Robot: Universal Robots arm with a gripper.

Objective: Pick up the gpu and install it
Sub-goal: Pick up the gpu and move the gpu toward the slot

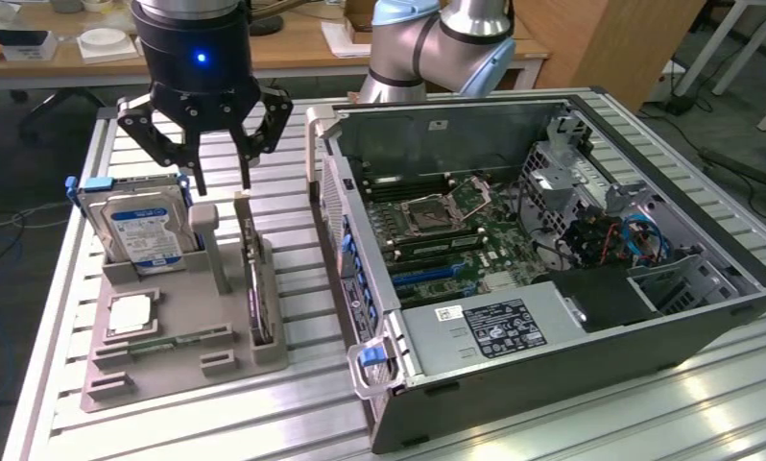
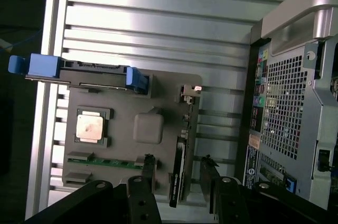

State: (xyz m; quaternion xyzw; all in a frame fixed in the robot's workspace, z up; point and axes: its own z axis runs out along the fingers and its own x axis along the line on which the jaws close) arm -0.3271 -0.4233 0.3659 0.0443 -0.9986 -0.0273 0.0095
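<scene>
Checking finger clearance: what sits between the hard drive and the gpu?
A grey upright post of the holder stands between the hard drive and the gpu, clearest in the exterior view.

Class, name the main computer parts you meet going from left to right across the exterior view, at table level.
hard drive → gpu standing on edge in the grey holder → motherboard inside the open case → blue cables

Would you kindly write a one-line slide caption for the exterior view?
Open gripper hovers above the gpu standing on edge in the grey tray, beside the opened computer case.
</scene>
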